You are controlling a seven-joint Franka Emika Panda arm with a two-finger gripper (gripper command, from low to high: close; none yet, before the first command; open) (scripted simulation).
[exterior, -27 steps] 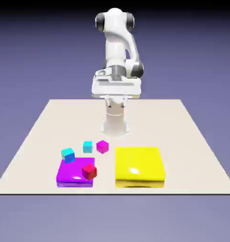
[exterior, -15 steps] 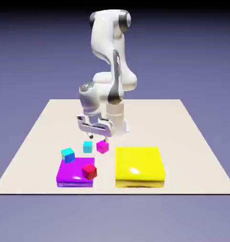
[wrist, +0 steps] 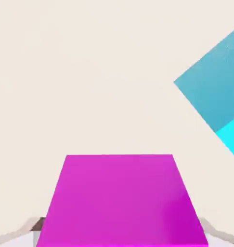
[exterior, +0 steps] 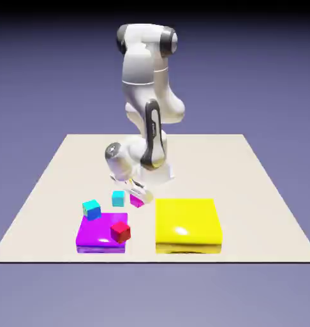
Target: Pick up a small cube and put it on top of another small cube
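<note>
The hand (exterior: 138, 192) is down over the pink cube (exterior: 136, 200) on the tabletop (exterior: 247, 185), fingers straddling it but whether gripping I cannot tell, and with the teal cube (exterior: 118, 198) just beside, a slightly skewed close could knock it away.

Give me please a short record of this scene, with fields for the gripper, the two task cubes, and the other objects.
gripper: lowered around the magenta cube, one fingertip on each side; whether it is closed cannot be told
magenta cube: on the table, not lifted
teal cube: on the table, beside the magenta cube, apart from it
cyan cube: at the far corner of the purple slab
red cube: on the purple slab
yellow slab: nothing on it
</note>
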